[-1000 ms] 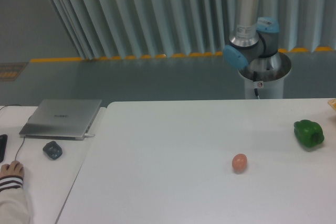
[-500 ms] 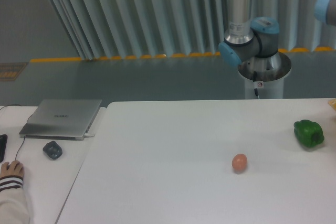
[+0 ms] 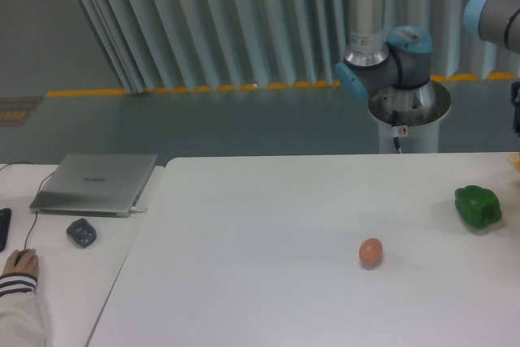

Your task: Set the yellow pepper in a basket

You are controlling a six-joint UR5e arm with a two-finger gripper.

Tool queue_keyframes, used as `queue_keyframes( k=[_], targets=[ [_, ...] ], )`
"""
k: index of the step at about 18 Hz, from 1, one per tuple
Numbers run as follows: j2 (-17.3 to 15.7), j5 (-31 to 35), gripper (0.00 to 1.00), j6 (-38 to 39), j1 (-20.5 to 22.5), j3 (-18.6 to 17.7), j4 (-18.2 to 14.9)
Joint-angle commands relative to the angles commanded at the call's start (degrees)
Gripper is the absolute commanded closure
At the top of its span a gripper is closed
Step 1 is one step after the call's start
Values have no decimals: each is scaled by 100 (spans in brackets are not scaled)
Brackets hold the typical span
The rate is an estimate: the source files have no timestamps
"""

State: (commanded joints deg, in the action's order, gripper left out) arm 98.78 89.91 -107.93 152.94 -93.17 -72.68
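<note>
Landmark for all positions: brown egg point(image 3: 370, 252), lying on the white surface point(image 3: 268, 225).

Nearest the camera, far left of the egg at the bottom corner of the frame: a person's hand point(image 3: 19, 263) with a striped cuff, resting on a lower side desk point(image 3: 73, 282) that adjoins the surface. Just behind the hand, still well left of the egg: a small dark mouse-like object point(image 3: 81, 232). Further back on the same side: a closed silver laptop point(image 3: 96, 183).

Egg itself sits right of centre, apart from everything else. Right of the egg and slightly farther back, near the right edge of the surface: dark green pepper point(image 3: 478, 206), resting on its side, not touching the egg.

At the extreme right edge, behind the green pepper: a thin pale yellowish sliver; too little shows to identify it.

Yellow pepper: not visible anywhere in frame, so its position relative to the end effector cannot be given. No basket seen either.

Behind the surface, beyond the egg: arm pedestal and base point(image 3: 409, 115), blue-capped joint point(image 3: 382, 75), vertical link rising out of frame. Upper right, another blue-capped joint point(image 3: 491, 18) at the frame edge. End effector out of view; spread or pressed together cannot be told.

Farthest back: pleated grey curtain point(image 3: 203, 22) and yellow floor line point(image 3: 162, 89).
</note>
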Motion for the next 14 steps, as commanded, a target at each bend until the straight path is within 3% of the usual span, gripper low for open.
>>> queue_keyframes(
  k=[14],
  targets=[
    [176,0,0,26,-88,89,-106]
  ],
)
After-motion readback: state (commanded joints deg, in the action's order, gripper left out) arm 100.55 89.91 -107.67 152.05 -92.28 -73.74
